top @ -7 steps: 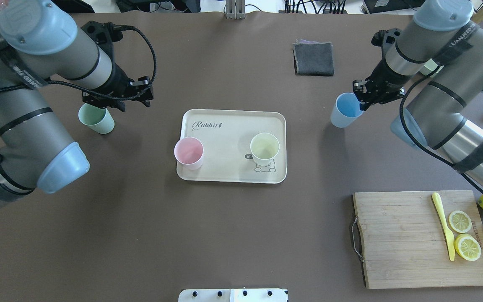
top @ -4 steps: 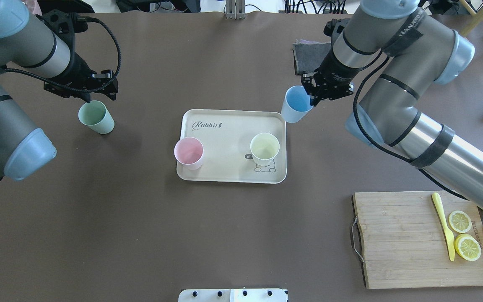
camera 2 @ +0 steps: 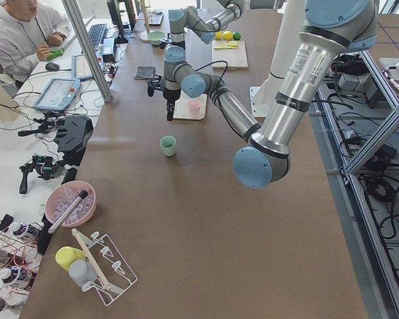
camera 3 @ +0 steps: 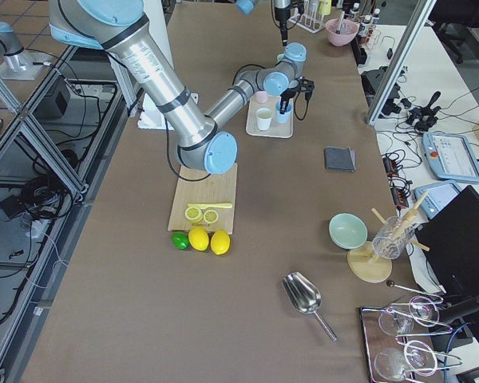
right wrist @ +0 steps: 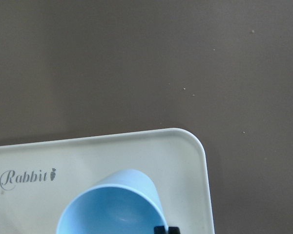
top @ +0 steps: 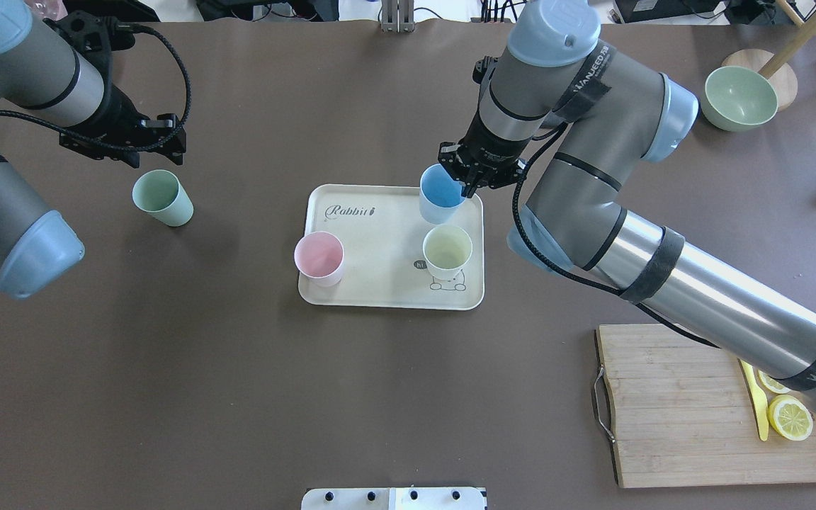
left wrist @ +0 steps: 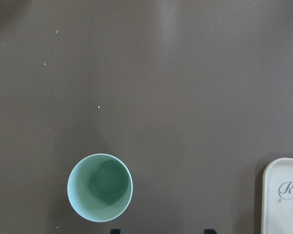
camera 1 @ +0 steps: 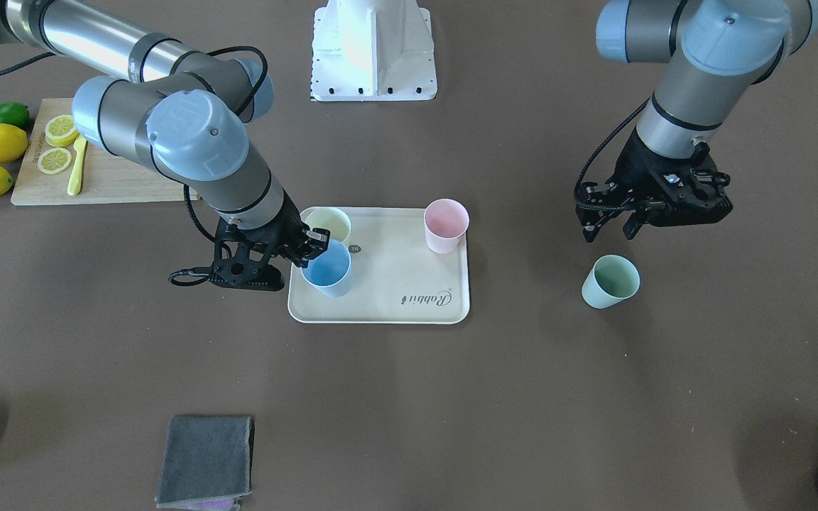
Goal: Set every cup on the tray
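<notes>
The cream tray [top: 380, 283] lies mid-table. On it a pink cup [top: 319, 258] stands at the left rim and a pale yellow cup [top: 447, 251] by the bear drawing. My right gripper [top: 465, 185] is shut on the rim of a light blue cup [top: 440, 190], held tilted over the tray's far right corner [right wrist: 185, 141]; whether the cup touches the tray I cannot tell. A mint green cup [top: 162, 198] stands upright on the table left of the tray. My left gripper [top: 156, 150] hangs open just behind it, touching nothing; its wrist view looks down into that cup [left wrist: 100, 187].
A bamboo cutting board [top: 684, 418] with lemon slices and a yellow knife lies at the near right. A pale green bowl [top: 739, 98] sits at the far right. A folded grey cloth [camera 1: 204, 458] lies beyond the tray.
My right arm has swept left, carrying the blue cup from the table to above the tray's far right corner. The left gripper has drawn back and to the left, to just behind the green cup.
</notes>
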Controlling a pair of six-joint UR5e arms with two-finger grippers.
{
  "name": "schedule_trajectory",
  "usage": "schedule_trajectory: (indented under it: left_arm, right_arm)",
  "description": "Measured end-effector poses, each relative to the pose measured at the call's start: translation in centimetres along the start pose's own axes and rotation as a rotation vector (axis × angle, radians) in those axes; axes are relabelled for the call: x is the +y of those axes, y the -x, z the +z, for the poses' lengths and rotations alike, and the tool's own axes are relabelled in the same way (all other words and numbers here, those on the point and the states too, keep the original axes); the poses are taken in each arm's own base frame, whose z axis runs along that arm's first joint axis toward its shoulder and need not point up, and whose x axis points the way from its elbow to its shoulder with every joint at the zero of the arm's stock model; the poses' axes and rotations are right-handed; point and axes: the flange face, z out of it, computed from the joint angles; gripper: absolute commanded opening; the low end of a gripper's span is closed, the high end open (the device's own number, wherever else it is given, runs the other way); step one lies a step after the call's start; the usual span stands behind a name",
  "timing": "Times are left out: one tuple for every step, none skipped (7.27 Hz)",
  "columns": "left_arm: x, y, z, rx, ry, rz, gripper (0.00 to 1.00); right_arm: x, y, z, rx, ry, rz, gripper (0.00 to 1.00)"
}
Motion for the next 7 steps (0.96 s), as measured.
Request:
schedule_trajectory:
  left_arm:
    - [-0.1, 0.1, 0.0, -0.001, -0.001, -0.002, 0.67]
    - [-0.1, 0.2, -0.1, -0.001, -0.002, -0.002, 0.68]
    - [0.0, 0.2, -0.2, 0.0, -0.003, -0.003, 0.68]
    - [0.0, 0.2, -0.2, 0.001, -0.003, -0.006, 0.68]
    - [0.0, 0.2, -0.2, 0.001, -0.003, -0.009, 0.68]
    - [0.0, 0.2, -0.2, 0.001, -0.003, -0.011, 0.68]
    - [0.0, 0.2, -0.2, 0.001, -0.003, -0.012, 0.68]
  right_arm:
    - [-0.2, 0.4, 0.6, 0.01, -0.002, 0.003, 0.0]
    - [-0.1, 0.6, 1.1, 0.017, -0.001, 0.004, 0.0]
    - [0.2, 0.8, 1.7, 0.025, -0.005, 0.001, 0.0]
    - [0.5, 1.0, 2.2, 0.034, -0.012, -0.002, 0.0]
    - [0.6, 1.0, 2.4, 0.038, -0.015, -0.004, 0.19]
    - [0.7, 1.0, 2.5, 0.041, -0.016, -0.004, 0.57]
    - [0.7, 0.8, 2.6, 0.046, -0.019, -0.002, 0.66]
